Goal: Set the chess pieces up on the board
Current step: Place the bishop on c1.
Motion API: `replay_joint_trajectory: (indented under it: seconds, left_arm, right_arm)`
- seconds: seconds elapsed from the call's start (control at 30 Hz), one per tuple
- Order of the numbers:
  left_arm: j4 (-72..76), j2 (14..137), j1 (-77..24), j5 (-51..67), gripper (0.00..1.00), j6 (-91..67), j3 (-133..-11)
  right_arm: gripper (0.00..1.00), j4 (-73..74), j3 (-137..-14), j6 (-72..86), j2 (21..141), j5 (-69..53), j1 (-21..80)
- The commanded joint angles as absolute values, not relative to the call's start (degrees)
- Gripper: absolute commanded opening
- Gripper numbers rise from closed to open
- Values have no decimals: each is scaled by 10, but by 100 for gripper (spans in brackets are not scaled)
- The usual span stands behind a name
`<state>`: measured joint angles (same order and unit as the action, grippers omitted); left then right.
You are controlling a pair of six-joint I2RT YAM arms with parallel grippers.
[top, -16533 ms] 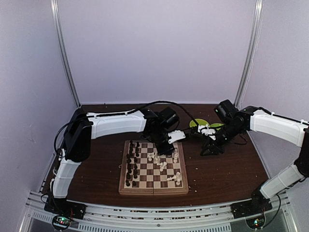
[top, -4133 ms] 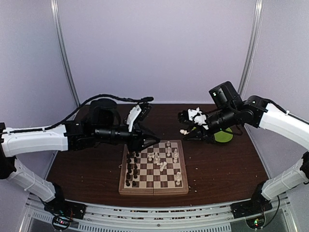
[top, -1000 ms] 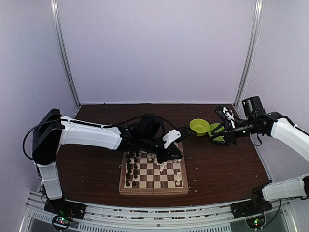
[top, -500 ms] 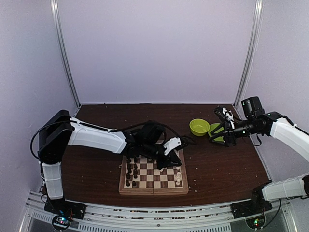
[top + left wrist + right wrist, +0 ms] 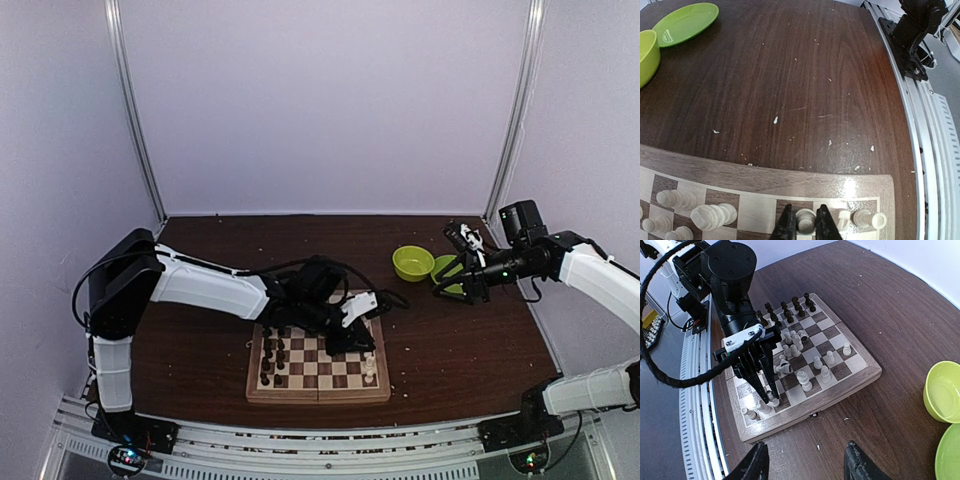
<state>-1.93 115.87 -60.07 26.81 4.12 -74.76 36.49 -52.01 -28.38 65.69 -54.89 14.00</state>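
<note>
The wooden chessboard (image 5: 318, 393) lies at the table's near middle; it also shows in the left wrist view (image 5: 790, 175) and the right wrist view (image 5: 852, 384). Dark pieces (image 5: 272, 345) stand along its left side. White pieces (image 5: 369, 371) stand or lie scattered on its right half. My left gripper (image 5: 358, 342) is low over the board's right side, shut on an upright white piece (image 5: 805, 220) between its fingertips (image 5: 785, 226). Two more white pieces (image 5: 869, 218) stand beside it at the board's corner. My right gripper (image 5: 807, 465) is open and empty, above the table right of the board (image 5: 466, 276).
A green bowl (image 5: 413, 263) and a green plate (image 5: 448, 268) sit at the back right, the plate partly behind my right gripper. White crumbs (image 5: 775, 119) dot the dark table. A metal rail (image 5: 320, 455) runs along the near edge.
My left gripper has shifted toward the board's near right side and stayed shut on the white piece. My right arm has risen.
</note>
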Motion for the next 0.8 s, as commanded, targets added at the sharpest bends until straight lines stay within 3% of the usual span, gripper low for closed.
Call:
replay_joint_trajectory:
  seconds: [0.0,0.77]
  left_arm:
    - [-29,1170,-605,270,10,52,-770]
    - [-50,1183,-612,222,11,44,-790]
  right_arm:
    - [51,370,-526,-293,657,-559,137]
    - [51,379,-528,-300,661,-562,137]
